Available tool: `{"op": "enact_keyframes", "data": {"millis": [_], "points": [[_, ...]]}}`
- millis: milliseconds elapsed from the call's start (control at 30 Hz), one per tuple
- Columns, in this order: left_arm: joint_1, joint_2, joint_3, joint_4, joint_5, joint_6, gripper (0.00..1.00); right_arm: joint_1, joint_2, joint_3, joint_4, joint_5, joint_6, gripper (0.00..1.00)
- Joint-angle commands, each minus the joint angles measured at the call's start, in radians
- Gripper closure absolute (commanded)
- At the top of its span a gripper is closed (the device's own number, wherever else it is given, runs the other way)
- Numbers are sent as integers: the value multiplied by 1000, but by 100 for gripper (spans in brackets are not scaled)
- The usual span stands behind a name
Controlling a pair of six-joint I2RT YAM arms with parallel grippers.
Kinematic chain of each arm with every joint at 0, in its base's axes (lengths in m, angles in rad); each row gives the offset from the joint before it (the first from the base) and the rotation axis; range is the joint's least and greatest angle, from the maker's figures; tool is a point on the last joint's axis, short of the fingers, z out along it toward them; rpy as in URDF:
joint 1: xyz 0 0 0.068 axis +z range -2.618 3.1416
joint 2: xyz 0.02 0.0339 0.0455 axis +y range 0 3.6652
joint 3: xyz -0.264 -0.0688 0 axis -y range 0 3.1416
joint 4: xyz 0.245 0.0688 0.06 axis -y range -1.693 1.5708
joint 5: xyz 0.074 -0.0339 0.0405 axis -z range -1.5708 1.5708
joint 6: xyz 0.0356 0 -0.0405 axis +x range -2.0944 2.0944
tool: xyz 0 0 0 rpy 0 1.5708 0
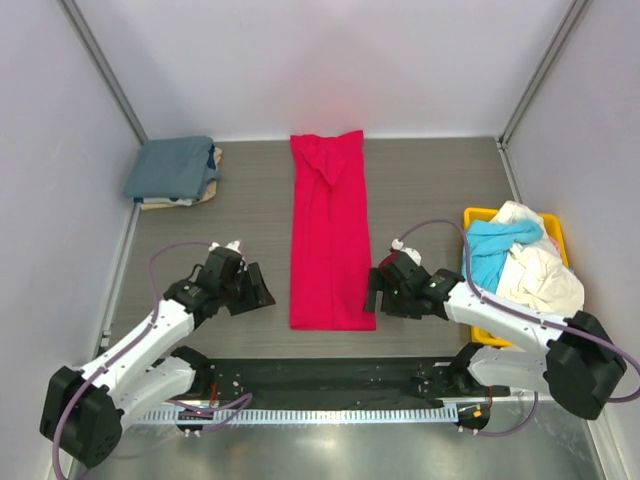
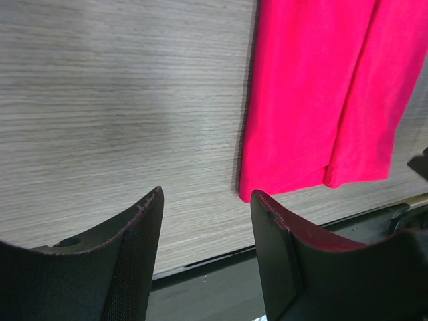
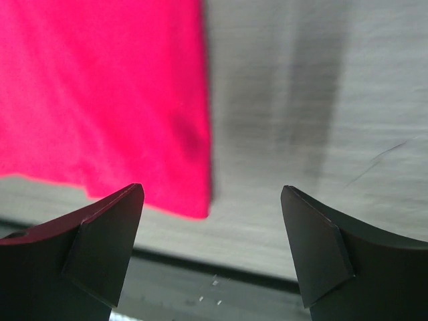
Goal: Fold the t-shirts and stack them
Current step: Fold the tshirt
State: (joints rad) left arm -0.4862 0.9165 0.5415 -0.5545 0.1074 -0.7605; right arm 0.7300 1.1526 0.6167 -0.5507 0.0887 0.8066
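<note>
Red-pink t-shirt (image 1: pixel 330 232) is lying centre-frame between left gripper (image 1: pixel 262 289) and right gripper (image 1: pixel 374 291), jaws gaping empty; only the overhead view is showing the blue-grey t-shirt (image 1: pixel 170 165) upper left.

No text, label, brand, number or sign legible in any view. Checked the red-pink t-shirt (image 1: pixel 330 235): plain cloth, no print or tag to read. Checked the desk (image 1: pixel 250 200): wood grain only, no markings. Checked the yellow bin (image 1: pixel 478 214): nothing readable on the rim that shows.
</note>
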Motion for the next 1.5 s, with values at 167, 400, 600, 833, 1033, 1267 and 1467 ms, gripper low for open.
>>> {"op": "enact_keyframes", "data": {"millis": [167, 400, 600, 833, 1033, 1267, 1467], "points": [[-75, 30, -110, 211, 0, -108, 44, 118, -76, -57, 61, 80, 172, 14], [-95, 73, -167, 350, 1, -137, 44, 126, -18, -136, 185, 42, 203, 27], [-138, 199, -184, 459, 14, -157, 44, 140, 22, -172, 250, 26, 229, 42], [-216, 257, -173, 495, 18, -200, 47, 143, 29, -207, 270, 25, 246, 63], [-319, 216, -186, 387, -90, -259, 49, 144, 6, -238, 273, 17, 264, 71], [-345, 203, -212, 395, -149, -286, 79, 144, -4, -252, 278, 20, 272, 91], [-356, 193, -180, 384, -160, -278, 100, 158, -19, -249, 261, 13, 276, 99]]}}
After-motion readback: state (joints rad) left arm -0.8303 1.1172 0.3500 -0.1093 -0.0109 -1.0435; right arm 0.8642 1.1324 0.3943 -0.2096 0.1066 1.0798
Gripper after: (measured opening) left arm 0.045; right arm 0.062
